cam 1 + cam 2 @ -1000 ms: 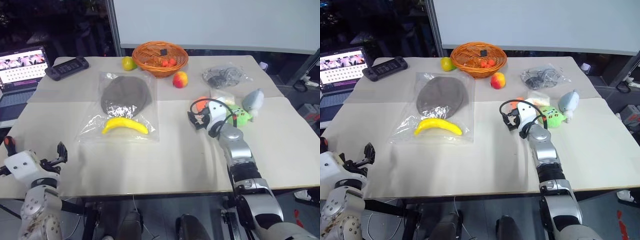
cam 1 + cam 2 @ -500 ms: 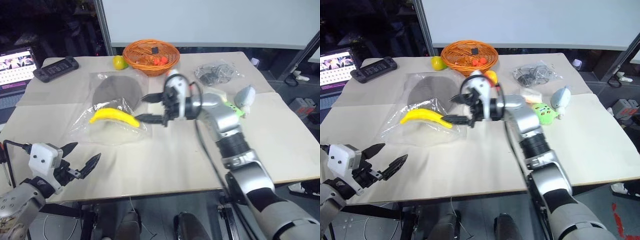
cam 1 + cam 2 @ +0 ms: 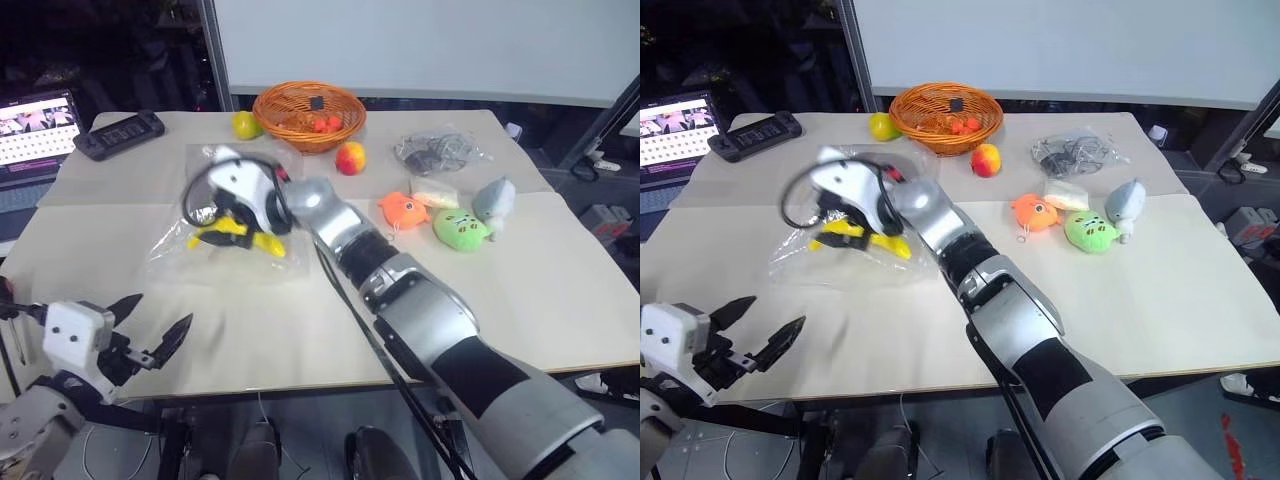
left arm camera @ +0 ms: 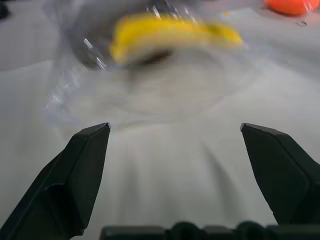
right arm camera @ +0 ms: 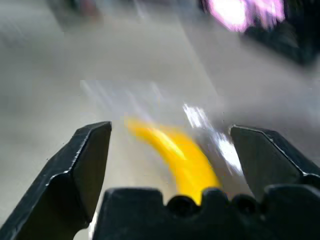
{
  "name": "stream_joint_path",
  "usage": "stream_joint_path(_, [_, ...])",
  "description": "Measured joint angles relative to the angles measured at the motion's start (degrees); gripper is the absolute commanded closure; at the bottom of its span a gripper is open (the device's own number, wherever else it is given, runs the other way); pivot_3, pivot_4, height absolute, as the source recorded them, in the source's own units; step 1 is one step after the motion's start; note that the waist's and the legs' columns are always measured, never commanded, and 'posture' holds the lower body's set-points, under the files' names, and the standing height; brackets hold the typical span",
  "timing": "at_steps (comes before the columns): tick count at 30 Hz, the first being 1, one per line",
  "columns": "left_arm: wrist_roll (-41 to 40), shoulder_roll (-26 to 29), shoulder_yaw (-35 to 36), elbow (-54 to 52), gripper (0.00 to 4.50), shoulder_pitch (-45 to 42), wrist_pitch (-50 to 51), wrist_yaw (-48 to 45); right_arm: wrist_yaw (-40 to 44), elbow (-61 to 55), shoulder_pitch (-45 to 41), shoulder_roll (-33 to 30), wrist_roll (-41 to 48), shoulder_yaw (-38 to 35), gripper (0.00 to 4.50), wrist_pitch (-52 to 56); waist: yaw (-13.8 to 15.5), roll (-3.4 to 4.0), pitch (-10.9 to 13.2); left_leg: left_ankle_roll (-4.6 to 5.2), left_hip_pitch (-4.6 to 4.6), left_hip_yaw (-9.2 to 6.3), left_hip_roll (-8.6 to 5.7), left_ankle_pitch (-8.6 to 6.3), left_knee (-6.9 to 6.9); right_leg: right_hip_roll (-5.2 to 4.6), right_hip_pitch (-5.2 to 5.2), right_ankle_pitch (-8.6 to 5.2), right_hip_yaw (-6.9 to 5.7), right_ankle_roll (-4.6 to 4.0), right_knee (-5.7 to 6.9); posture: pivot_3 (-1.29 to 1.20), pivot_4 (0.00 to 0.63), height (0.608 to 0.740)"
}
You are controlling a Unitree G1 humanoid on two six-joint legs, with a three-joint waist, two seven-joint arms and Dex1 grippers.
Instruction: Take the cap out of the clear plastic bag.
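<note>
**Right arm swings across to the bag; nothing gripped yet**

A second ago the right gripper sat on the far side of the table among the soft toys. It has since swept across and now hangs right over the large clear crinkly plastic bag, jaws spread wide and empty. From its own wrist camera the curved yellow banana lies straight ahead between the two black fingers, on top of the glossy film.

The soft brown-grey fabric flat cap is the thing wanted, and I cannot make it out now: the white wrist and its black cable cover the part of the bag where it lay a moment back. It is presumably still inside, just beyond and beneath the gripper.

The left gripper has lifted a little at the near table edge, also gaping and holding nothing, with the bag's near edge and the banana ahead of it.

So the reach looks done and the grasp not begun. To my eye, one hand must pin the plastic while the other finds the bag's mouth; the banana lies in the way.
</note>
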Motion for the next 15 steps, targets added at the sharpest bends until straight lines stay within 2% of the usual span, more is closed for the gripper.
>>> stream_joint_path(4, [-0.92, -0.37, 2.73, -2.60, 0.00, 1.56, 0.12, 0.62, -4.83, 5.71, 1.59, -0.07, -1.52, -2.13, 0.02, -0.35, -0.31, -0.13, -0.03, 0.05, -0.07, 0.02, 0.01, 0.03, -0.07, 0.01, -0.18, -0.01, 0.04, -0.03, 0.11, 0.00, 0.150, 0.740])
stream_joint_path(14, [-3.85, 0.80, 5.82, -3.65, 0.00, -0.46, 2.41, 3.98, -6.51, 7.57, 4.35, -0.03, -4.05, -4.84, 0.02, -0.22, -0.38, -0.13, -0.03, 0.06, -0.07, 0.04, 0.08, 0.04, 0.02, 0.10, -0.21, -0.04, 0.05, -0.10, 0.26, 0.00, 0.150, 0.740])
stream_joint_path(15, [-3.82, 0.94, 5.76, -3.64, 0.00, -0.70, 2.66, 4.24, -6.58, 7.57, 4.36, 0.01, -4.35, -5.11, 0.27, -0.22, -0.36, -0.13, -0.03, 0.06, -0.07, 0.03, 0.08, 0.04, 0.01, 0.12, -0.21, -0.04, 0.04, -0.10, 0.26, 0.00, 0.150, 0.740])
